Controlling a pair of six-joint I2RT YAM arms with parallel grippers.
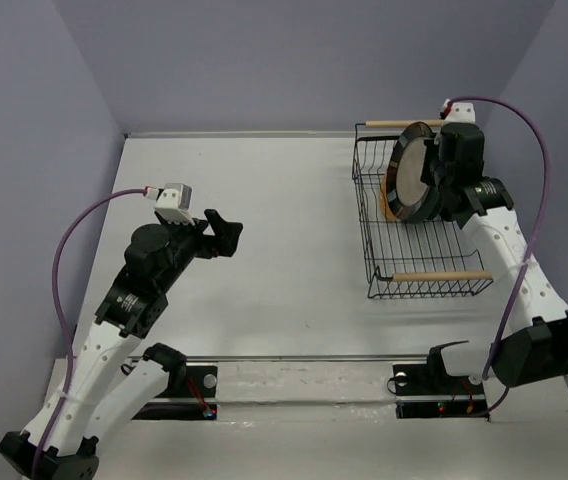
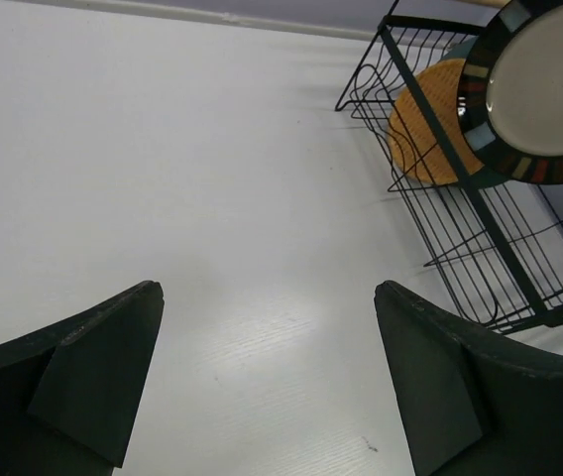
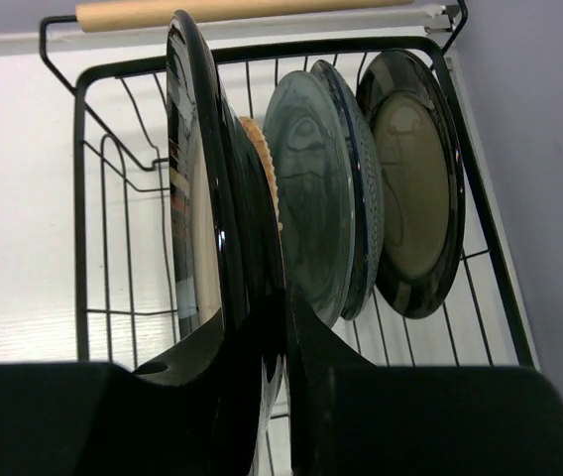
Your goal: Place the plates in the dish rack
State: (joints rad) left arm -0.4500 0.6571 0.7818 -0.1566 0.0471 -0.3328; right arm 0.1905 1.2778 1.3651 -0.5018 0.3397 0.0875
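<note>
Left pincer [image 1: 222, 232]: released, jaws spread wide, nothing between them. It hangs over the bare left half of the table [image 1: 264, 300], well apart from the dish rack [image 1: 426, 288] and turned toward it.

Dish rack: black wire, standing at the far right of the table. Its near wooden handle [image 1: 442, 276] lies across the near end, and the near half holds no plate.

Right pincer [image 3: 283, 387]: clenched on the rim of a cream plate with a dark striped rim [image 1: 411, 172]. I hold this plate upright, on edge, over the far half of the rack. I cannot tell whether its lower edge has met the wires.

Plates standing on edge in the far half, just beside the held one, as the right wrist view shows them: the orange wicker plate [image 3: 258, 149] closest, mostly hidden; then the teal-blue plate [image 3: 306, 198]; then a plate showing only a patterned edge [image 3: 369, 188]; last a dark-rimmed plate [image 3: 415, 188], by the rack's right long side.

Far wooden handle [image 1: 394, 123]: across the far end, beyond the plates.
</note>
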